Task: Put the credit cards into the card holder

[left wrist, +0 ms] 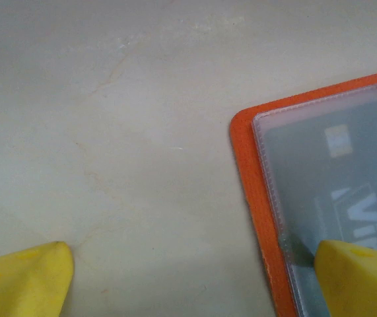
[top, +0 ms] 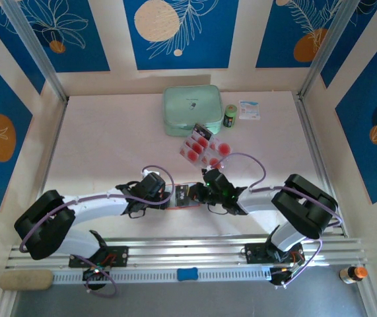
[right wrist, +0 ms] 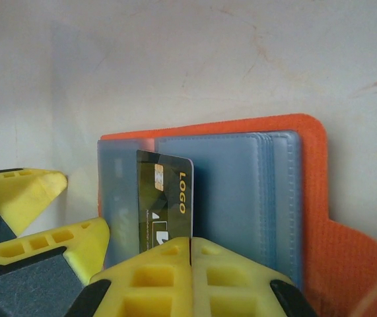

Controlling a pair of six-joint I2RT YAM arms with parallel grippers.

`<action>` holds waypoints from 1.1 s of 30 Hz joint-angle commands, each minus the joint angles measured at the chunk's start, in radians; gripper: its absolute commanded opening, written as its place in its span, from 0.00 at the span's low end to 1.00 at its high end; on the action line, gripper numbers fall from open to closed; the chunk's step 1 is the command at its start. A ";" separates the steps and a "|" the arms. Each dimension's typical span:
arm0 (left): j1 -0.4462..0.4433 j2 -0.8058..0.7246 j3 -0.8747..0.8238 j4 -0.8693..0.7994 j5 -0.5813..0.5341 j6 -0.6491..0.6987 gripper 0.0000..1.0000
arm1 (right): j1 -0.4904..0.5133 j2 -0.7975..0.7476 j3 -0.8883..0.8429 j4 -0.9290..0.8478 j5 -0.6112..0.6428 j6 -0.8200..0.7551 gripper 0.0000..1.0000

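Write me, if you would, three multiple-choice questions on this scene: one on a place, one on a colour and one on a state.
1. Where does the card holder lie?
A) against the back wall
B) between the left gripper and the right gripper
C) at the far right corner

2. What colour is its cover?
A) orange
B) blue
C) black

3. How is the right gripper?
A) open
B) shut on nothing
C) shut on a card

Answers: 1 B, the top view shows it between the two sets of fingertips. 2 A, both wrist views show an orange rim. 3 C, its fingers pinch a dark card with gold lettering.
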 commanded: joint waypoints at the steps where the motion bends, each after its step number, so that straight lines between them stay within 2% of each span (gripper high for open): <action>1: -0.003 -0.006 -0.020 -0.012 -0.005 -0.017 0.94 | 0.008 0.022 0.032 -0.042 -0.024 0.001 0.00; 9: -0.003 -0.001 -0.017 -0.003 -0.003 -0.018 0.94 | 0.008 0.065 0.082 -0.083 -0.072 -0.010 0.00; 14: -0.002 0.004 -0.011 0.009 0.002 -0.023 0.94 | 0.010 0.120 0.165 -0.181 -0.153 -0.058 0.00; 15: -0.002 0.004 -0.009 0.007 0.003 -0.025 0.94 | 0.010 0.129 0.184 -0.208 -0.173 -0.071 0.04; 19: -0.002 -0.017 0.003 -0.004 0.004 -0.025 0.94 | -0.001 0.104 0.239 -0.334 -0.205 -0.151 0.33; 21: -0.002 -0.036 0.009 -0.012 0.002 -0.025 0.95 | -0.012 0.069 0.252 -0.382 -0.202 -0.184 0.39; 28: 0.006 -0.111 0.024 -0.044 -0.020 -0.023 0.96 | -0.031 0.009 0.324 -0.545 -0.168 -0.288 0.39; 33: 0.018 -0.142 0.025 -0.080 -0.054 -0.024 0.96 | -0.031 0.038 0.378 -0.590 -0.176 -0.332 0.25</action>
